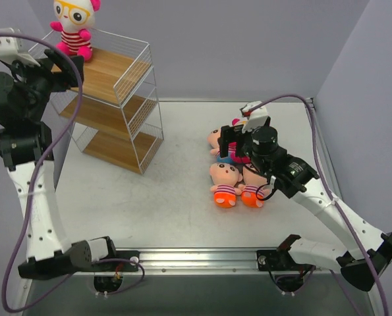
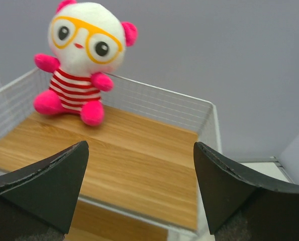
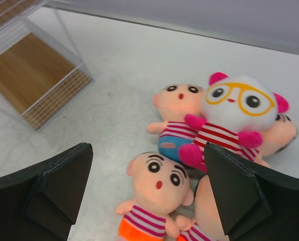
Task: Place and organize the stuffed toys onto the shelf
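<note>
Both claws gape empty, left claw (image 2: 139, 149) at the shelf (image 2: 139, 163), right claw (image 3: 148, 153) over the stuffed toys (image 3: 159, 183) right of the tabletop's (image 3: 119, 75) middle: likely light, squashy, best pinched across the torso.

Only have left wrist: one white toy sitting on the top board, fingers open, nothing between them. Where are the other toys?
Observer: In a pile on the table, off to the right of the shelf.
Operator: What's the right arm doing?
Observer: The right gripper hangs open just above that pile, holding nothing.
Operator: Is there another white one in there?
Observer: Yes, one white toy with yellow glasses, lying across the peach ones.
</note>
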You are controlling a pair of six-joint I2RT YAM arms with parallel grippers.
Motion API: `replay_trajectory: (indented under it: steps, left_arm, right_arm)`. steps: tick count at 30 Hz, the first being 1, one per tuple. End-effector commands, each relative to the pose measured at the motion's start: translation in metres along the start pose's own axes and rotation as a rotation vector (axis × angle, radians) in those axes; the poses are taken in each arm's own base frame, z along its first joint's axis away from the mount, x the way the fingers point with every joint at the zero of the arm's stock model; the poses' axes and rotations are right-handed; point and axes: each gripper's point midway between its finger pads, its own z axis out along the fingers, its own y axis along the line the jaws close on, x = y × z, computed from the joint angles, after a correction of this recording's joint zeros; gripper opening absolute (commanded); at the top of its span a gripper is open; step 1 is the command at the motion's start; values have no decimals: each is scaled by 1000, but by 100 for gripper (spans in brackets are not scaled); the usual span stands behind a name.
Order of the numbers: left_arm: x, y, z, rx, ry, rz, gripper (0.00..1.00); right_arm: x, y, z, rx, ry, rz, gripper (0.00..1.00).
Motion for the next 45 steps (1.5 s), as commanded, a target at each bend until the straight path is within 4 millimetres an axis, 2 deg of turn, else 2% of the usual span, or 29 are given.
replay_trajectory:
  steps: [1,3,4,5,6,7,8,10,11,14,19,20,23,24,27,28,31,38,41,44,45]
  left_arm:
    - [24,-23,-45,-63,108,-45,94]
    - [39,-27,-62,-80,149,-51,94]
    - [47,-36,-69,-61,173,-51,94]
    - [48,-42,-88,-59,184,-33,94]
    - [59,-42,-96,-69,211,-34,94]
    - [59,-44,-114,-80,212,-24,94]
    - [64,-53,-122,-47,229,-9,94]
    - [77,-52,-138,-53,262,-3,94]
    - [79,-56,-153,-41,267,-1,94]
    - [93,-61,-178,-14,295,2,94]
    - [115,-73,-206,73,336,-6,94]
    - [125,-75,-207,92,362,-7,94]
    - [140,-83,-213,155,395,-10,94]
    - [152,-88,-215,190,424,-19,94]
    - [169,-100,-218,273,463,-51,94]
    - [169,-110,-220,333,464,-66,94]
    - [175,-122,-222,407,475,-98,94]
    - [194,-127,-213,432,510,-165,94]
    - [204,-128,-210,432,528,-193,94]
    - [208,-131,-206,442,540,-222,94]
    - [211,-131,-206,442,547,-228,94]
  right_arm:
    - [-8,-51,10,156,1,137,99]
    - [-9,-66,14,201,-4,170,98]
    - [-9,-82,17,243,-8,200,98]
    - [-8,-91,19,266,-7,219,98]
    - [-7,-101,20,287,-6,238,97]
    - [-5,-118,22,317,-7,280,96]
    - [-1,-126,25,327,-1,299,95]
    - [1,-141,30,346,-9,334,92]
    - [4,-150,32,352,-8,353,92]
    - [10,-164,45,348,10,392,90]
    - [27,-184,68,342,24,430,88]
    - [32,-188,72,340,30,436,88]
    - [48,-203,84,326,36,470,87]
    - [50,-206,87,294,38,489,87]
    - [60,-206,100,253,47,512,87]
    - [62,-205,106,229,45,521,87]
    - [70,-199,118,169,45,543,87]
    - [86,-198,138,133,57,575,85]
    - [93,-197,144,119,62,580,80]
    - [99,-194,148,90,74,579,69]
    - [98,-191,148,72,75,582,60]
